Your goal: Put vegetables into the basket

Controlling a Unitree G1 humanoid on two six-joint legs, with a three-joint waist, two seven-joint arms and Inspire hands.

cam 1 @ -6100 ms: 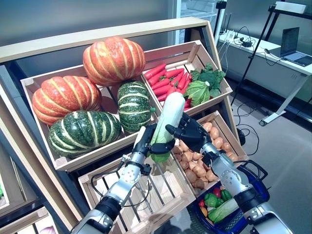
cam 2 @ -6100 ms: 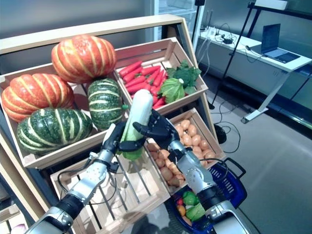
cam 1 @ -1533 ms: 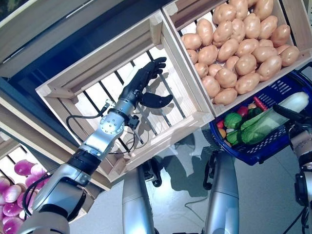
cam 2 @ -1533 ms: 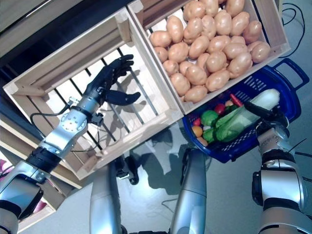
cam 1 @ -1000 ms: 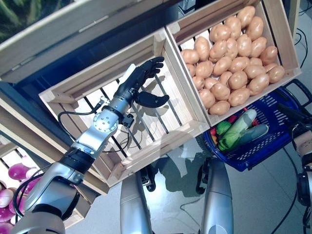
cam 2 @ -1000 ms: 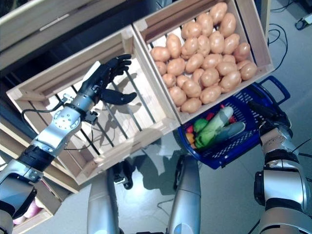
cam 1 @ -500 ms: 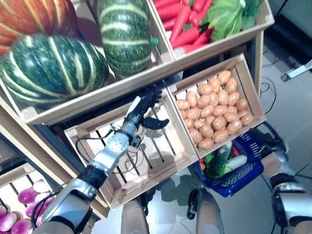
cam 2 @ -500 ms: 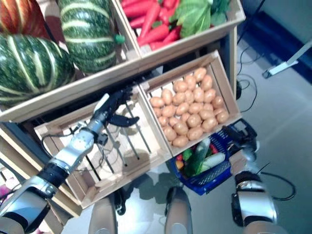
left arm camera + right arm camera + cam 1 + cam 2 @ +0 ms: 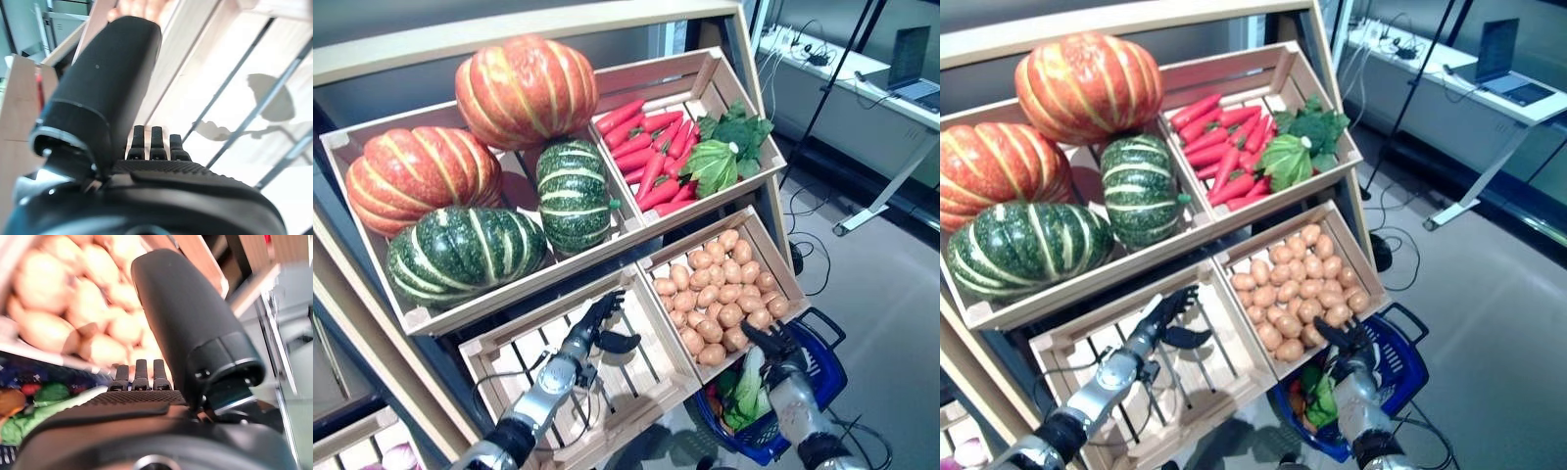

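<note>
A slanted wooden display stand [image 9: 372, 294] holds four slatted crates. The upper left crate [image 9: 372, 147] carries two ribbed orange pumpkins [image 9: 524, 88] and two dark green striped squashes [image 9: 465, 257]. The upper right crate [image 9: 705, 83] holds a heap of red carrots [image 9: 651, 157] with leafy green vegetables [image 9: 724, 152] beside them. The lower right crate [image 9: 773, 259] is full of tan potatoes [image 9: 720, 304].

The robot's left hand [image 9: 597, 328] is inside the bare lower left crate [image 9: 646, 377], above its slats, with the fingers stretched out straight, the thumb standing off to one side, and nothing in its grasp. Its own wrist view shows mostly light wooden boards past the fingertips.

On the floor at the stand's lower right corner sits the dark blue plastic shopping basket [image 9: 827, 377], partly tucked under the potato crate. A long pale green leafy cabbage [image 9: 744, 392] lies in it among other green and red produce, which is too small to identify. The right hand [image 9: 771, 345] hovers just over the basket's far rim, next to the cabbage's pale end; its fingers look extended and empty, though from the head views I cannot quite make out whether they touch the cabbage.

Well off to the right stands a white table [image 9: 862, 93] with a laptop [image 9: 911, 64] on it.
</note>
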